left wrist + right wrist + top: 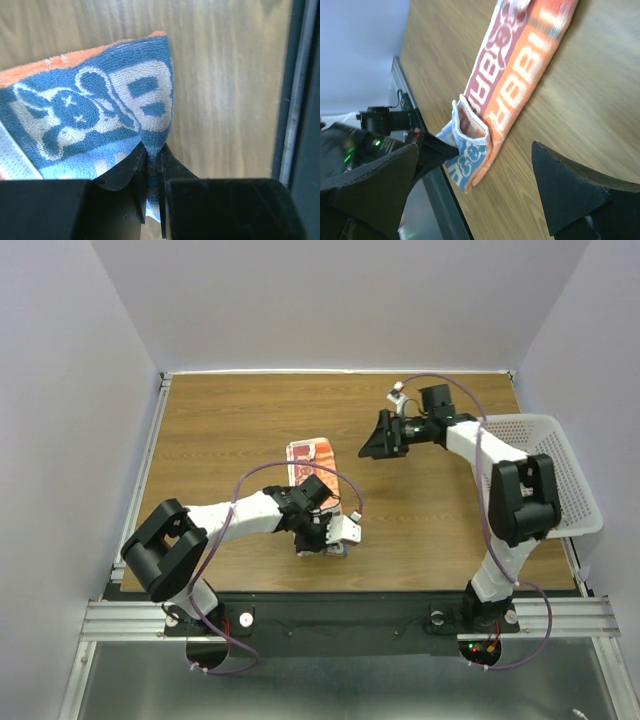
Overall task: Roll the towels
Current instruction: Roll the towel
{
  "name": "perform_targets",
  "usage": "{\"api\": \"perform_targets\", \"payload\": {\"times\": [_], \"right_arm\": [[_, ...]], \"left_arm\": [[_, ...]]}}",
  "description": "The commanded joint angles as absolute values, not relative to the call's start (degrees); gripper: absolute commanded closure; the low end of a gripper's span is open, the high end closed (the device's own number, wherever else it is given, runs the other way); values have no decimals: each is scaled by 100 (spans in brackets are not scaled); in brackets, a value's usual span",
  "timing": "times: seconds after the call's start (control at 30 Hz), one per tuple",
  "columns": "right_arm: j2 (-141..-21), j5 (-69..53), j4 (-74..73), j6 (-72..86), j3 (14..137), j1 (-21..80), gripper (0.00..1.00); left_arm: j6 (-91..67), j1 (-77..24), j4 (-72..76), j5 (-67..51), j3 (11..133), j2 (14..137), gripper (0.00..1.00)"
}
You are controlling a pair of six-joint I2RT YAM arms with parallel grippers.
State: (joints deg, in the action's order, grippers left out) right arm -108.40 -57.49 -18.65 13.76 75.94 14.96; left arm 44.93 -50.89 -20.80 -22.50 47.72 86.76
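Left gripper (152, 152) pinches the near corner of the folded towel (318, 462), mid table (220, 420). Right gripper (372, 443) hovers agape, just far-right. The roll is barely begun, I judge; next, curl the pinched end farward.

My left arm (243, 512) and my right arm (465, 444) are white tubular shells broken by chunky matte-black joint housings, and a thin purple cable (290, 469) loops loosely along each from base to wrist. My left pincer (152, 150) ends in two flat black plastic fingers (125, 172) with curved inner edges; my right pincer (495, 150) has broad wedge-shaped black fingertips (570, 195) with a dull, grainy surface. Small red and green lights (478, 648) glow at my right base.
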Motion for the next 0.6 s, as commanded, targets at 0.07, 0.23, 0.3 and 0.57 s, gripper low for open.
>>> {"api": "perform_targets", "payload": {"times": [0.07, 0.23, 0.3, 0.57], "right_arm": [[-9573, -5346, -2897, 240, 7558, 1099, 0], [-8422, -4721, -3497, -1088, 7252, 1090, 0], [-7975, -4571, -3813, -1622, 7155, 1099, 0], [-7137, -3562, -4922, -2882, 6866, 2202, 0]], "left_arm": [[4876, -4299, -3189, -3506, 5448, 9218, 85], [5562, -3806, -4577, -4314, 6608, 10298, 84], [5870, -3604, -5094, -4717, 6977, 10790, 82], [6442, -3059, -5923, -5256, 7943, 12347, 76]]}}
